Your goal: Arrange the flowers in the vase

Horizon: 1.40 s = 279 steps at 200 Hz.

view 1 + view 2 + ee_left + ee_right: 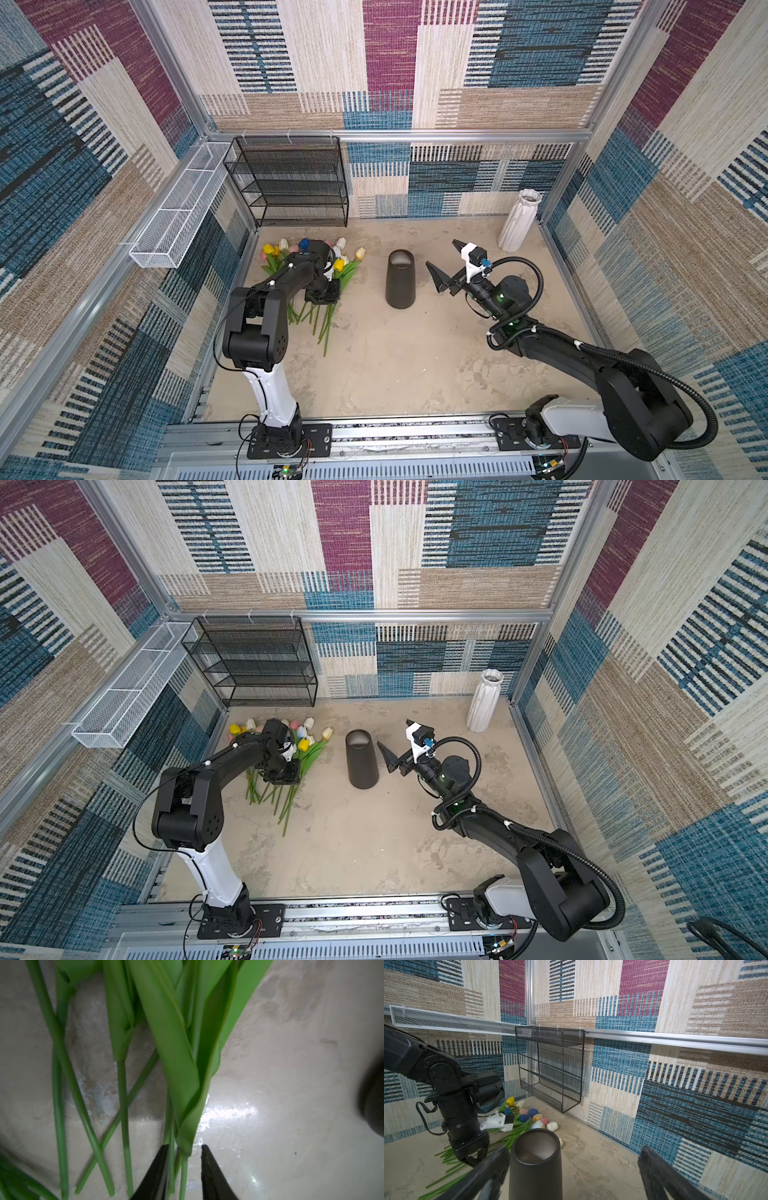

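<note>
Tabletop (pixel 415 365) holds the flowers (pixel 339 264) in a loose bunch on the left arm's side, with the black vase (pixel 400 279) upright mid-table near them. I see the right gripper (pixel 441 252) spread wide beside the vase, touching nothing, and the left gripper (pixel 184 1146) with tips slightly apart astride thin stems

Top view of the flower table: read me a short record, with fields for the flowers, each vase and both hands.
flowers: loose pile lying on the table, left side; none in a vase
black vase: upright, centre, empty
white vase: upright, far right corner
left hand: down over the stems, jaws slightly apart around some
right hand: wide open, right of black vase, not touching
</note>
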Tool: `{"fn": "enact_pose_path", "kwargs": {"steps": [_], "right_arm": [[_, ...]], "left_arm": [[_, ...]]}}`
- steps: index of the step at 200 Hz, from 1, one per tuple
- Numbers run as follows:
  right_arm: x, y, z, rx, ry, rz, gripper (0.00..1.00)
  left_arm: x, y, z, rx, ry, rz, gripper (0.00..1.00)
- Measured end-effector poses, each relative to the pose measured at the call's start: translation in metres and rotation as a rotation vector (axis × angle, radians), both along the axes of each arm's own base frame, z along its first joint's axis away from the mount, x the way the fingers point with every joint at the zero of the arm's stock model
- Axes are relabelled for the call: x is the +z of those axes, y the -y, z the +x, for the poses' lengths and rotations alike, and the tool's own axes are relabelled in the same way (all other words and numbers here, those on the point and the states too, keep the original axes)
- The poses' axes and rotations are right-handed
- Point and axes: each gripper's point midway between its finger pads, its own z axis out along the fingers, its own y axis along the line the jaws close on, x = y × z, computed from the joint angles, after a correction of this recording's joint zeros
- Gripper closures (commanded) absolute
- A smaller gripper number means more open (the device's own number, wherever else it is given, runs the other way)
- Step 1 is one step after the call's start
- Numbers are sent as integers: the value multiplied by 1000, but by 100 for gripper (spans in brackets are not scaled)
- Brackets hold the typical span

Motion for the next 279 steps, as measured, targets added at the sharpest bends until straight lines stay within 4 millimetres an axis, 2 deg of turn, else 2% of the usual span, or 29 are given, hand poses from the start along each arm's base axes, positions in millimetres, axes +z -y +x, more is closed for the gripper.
{"fn": "enact_pose_path", "kwargs": {"steps": [18, 46, 64, 109, 138, 156, 164, 173, 193, 213, 247, 279], "right_arm": [[1, 1, -1, -1, 3, 2, 0], [2, 1, -2, -1, 6, 3, 0], [4, 2, -3, -1, 9, 5, 0], [4, 2, -3, 0, 9, 5, 0], [6, 1, -3, 6, 9, 11, 0], [9, 0, -4, 14, 12, 20, 0], [12, 0, -3, 14, 16, 25, 0], [18, -1, -3, 16, 24, 35, 0], [32, -2, -1, 17, 53, 56, 0], [40, -1, -2, 17, 75, 68, 0], [35, 2, -7, 18, 86, 76, 0], [39, 6, -16, 19, 107, 87, 0]], "left_arm": [[-5, 0, 1, -1, -12, 2, 84], [2, 1, 3, -2, 6, 0, 90], [15, 2, 5, -2, 38, -4, 91], [63, 1, 5, 4, 139, -17, 94], [111, 3, -1, 0, 260, -47, 99], [150, 13, -6, -24, 364, -115, 100], [169, 19, -8, -44, 417, -150, 100], [199, 32, -7, -83, 518, -214, 100], [254, 55, -5, -166, 720, -348, 100], [298, 77, 1, -250, 903, -477, 100], [347, 123, 9, -418, 1114, -633, 100], [363, 152, 25, -496, 1226, -710, 100]]}}
